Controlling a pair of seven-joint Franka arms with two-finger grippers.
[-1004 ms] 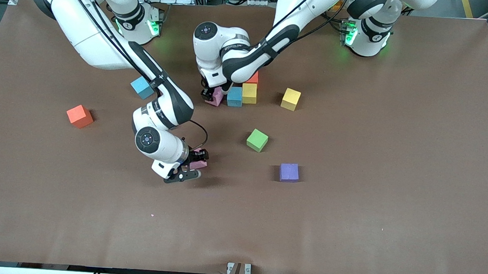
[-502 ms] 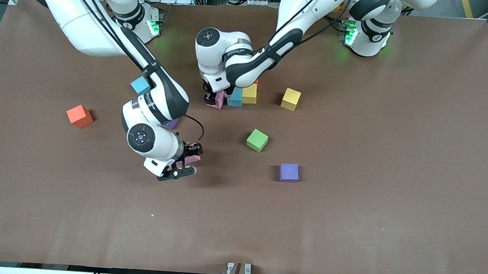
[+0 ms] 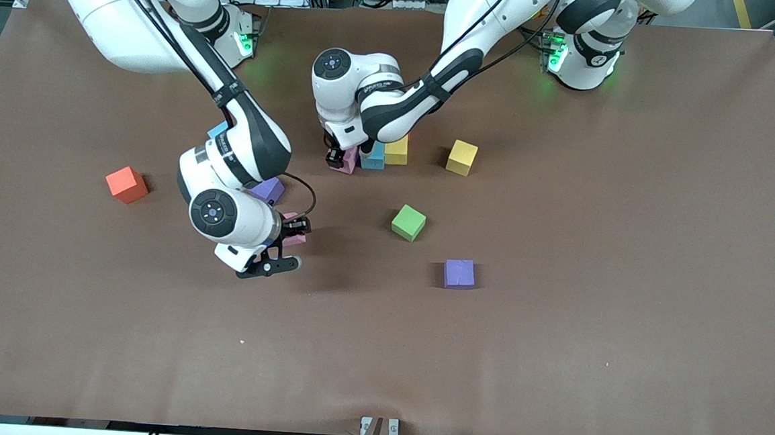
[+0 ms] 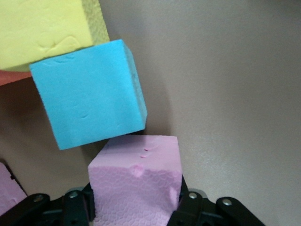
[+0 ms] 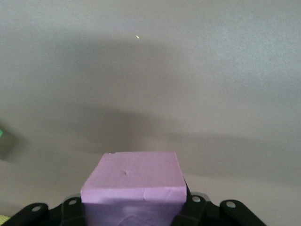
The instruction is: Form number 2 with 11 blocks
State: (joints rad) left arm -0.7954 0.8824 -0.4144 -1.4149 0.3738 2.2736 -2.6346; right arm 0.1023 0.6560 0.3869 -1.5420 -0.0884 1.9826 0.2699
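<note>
carrying a pink block (image 5: 134,181) clamped in my right hand (image 3: 290,233), i've lifted it toward the purple block (image 3: 267,188); my left hand (image 3: 341,156) still grips its pink block (image 4: 136,181) against the blue block (image 4: 89,106), extending the 2's row

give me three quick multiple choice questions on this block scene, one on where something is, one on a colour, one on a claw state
1. Where does the green block lie relative to the lone purple block?
A. farther from the front camera
B. nearer to the front camera
C. on top of it

2. What colour is the block in the left claw?
A. green
B. pink
C. orange

3. What is the right claw doing?
A. standing open over the orange block
B. shut with nothing in it
C. shut on a pink block

Answers: 1 A, the green block sits higher in the front view. 2 B, the left wrist view shows a pink cube between the fingers. 3 C, the right wrist view shows the cube clamped.
</note>
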